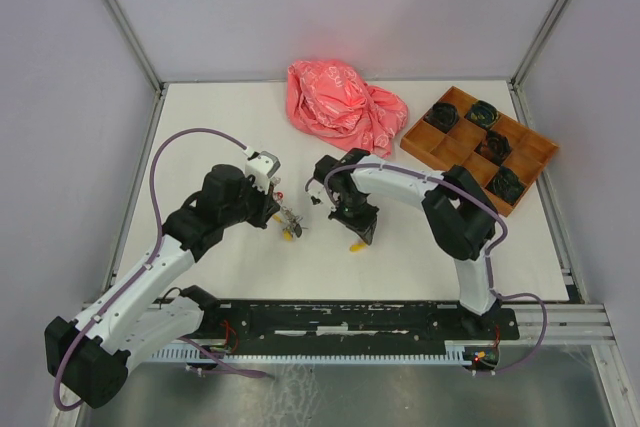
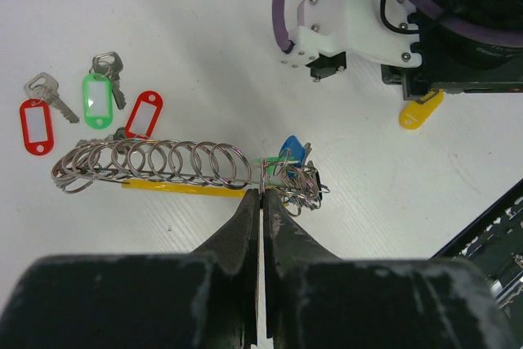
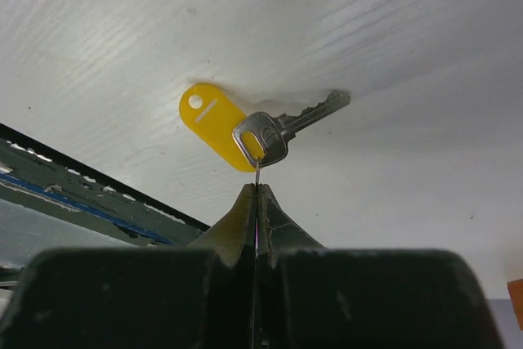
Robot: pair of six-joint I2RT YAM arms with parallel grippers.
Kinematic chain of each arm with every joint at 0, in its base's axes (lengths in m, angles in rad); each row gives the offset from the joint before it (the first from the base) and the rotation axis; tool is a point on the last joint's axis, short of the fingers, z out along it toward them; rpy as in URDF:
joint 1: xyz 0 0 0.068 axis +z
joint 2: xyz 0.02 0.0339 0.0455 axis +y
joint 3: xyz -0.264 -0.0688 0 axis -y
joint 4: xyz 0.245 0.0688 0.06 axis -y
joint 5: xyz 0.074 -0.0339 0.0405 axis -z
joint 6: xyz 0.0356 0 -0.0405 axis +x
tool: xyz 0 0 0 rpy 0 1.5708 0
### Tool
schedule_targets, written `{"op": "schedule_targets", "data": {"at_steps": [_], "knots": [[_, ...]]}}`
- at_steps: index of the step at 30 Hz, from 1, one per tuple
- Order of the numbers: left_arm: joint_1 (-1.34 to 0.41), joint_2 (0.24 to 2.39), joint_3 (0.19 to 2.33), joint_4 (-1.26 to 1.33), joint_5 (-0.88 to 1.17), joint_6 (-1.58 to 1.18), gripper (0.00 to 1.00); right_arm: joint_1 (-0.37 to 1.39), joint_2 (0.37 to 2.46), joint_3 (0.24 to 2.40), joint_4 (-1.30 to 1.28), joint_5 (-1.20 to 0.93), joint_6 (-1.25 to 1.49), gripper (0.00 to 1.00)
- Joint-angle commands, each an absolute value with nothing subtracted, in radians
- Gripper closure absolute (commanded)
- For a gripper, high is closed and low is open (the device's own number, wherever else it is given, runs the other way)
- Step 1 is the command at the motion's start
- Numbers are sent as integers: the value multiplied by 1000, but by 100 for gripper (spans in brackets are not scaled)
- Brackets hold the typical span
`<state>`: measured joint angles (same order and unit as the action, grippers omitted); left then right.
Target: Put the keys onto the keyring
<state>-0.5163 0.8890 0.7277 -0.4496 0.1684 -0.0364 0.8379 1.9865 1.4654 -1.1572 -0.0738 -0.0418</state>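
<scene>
In the left wrist view my left gripper [image 2: 261,192] is shut on the thin wire of the keyring [image 2: 262,176], which shows edge-on. A row of small silver loops [image 2: 155,161] and a blue-tagged key [image 2: 290,153] hang along it. Loose keys lie on the table beyond: one with a red tag [image 2: 35,126], one with a green tag [image 2: 96,100] and another red-tagged one [image 2: 144,114]. My right gripper [image 3: 257,188] is shut on the small loop of a silver key [image 3: 282,132] with a yellow tag [image 3: 214,124], low over the table. From above, the two grippers [image 1: 278,209] [image 1: 358,237] stand close together.
A crumpled pink bag [image 1: 345,107] lies at the back of the table. A brown compartment tray [image 1: 445,142] with dark objects sits at the back right. A black rail [image 1: 350,317] runs along the near edge, close in front of the right gripper.
</scene>
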Motion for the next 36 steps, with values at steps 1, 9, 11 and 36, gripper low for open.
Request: {"op": "schedule_targets", "data": {"at_steps": [1,9,11,36], "knots": [[-509,867,746,-409,198,-23,97,840,2062,1586,-1220,-47,-76,97],[-509,865,746,-408,187,-26,97,841,2115,1657,-1196,-47,-77,86],[-509,863,746,-405,182,-27,97,841,2065,1631,-1153,-63,-65,76],[-508,848,738,-382,212,-39,97,815,1357,652,3,-51,127,61]]}}
